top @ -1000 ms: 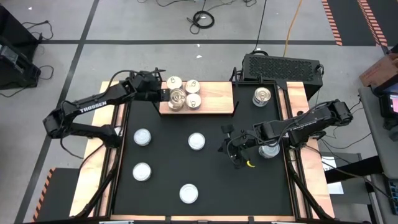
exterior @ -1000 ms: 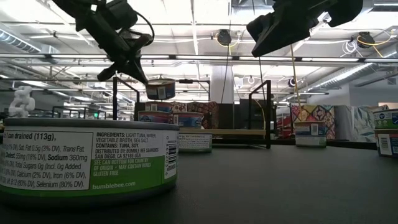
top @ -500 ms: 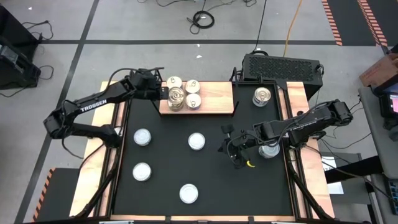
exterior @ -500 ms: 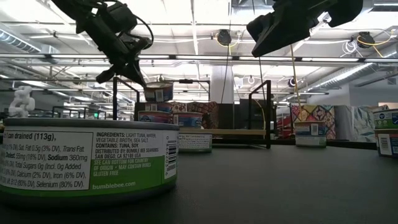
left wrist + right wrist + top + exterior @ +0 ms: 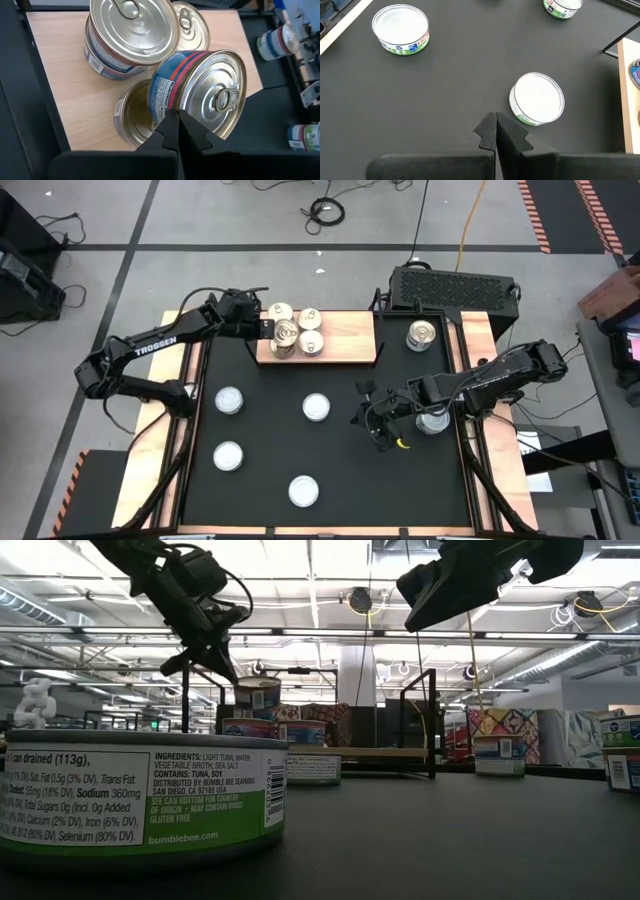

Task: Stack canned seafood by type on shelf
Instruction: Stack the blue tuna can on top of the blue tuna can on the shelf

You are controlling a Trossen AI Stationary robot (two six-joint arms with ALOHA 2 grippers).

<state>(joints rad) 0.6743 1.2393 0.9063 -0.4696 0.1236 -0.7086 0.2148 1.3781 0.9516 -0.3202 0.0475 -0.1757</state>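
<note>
Overhead: left hand (image 5: 262, 327) pinched shut on a tilted red-striped tuna tin (image 5: 200, 92), poised over matching silver tins (image 5: 131, 35) on the wooden shelf (image 5: 345, 340), presumably for stacking. Right hand (image 5: 375, 427) shut, empty, idle above the table (image 5: 270, 430) near white-topped tins (image 5: 538, 103).

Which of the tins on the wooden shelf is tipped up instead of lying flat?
The blue-and-red labelled tin right at the left gripper. It is tilted, its pull-tab lid facing sideways, leaning over a flat tin; the other tins on the shelf lie flat.
</note>
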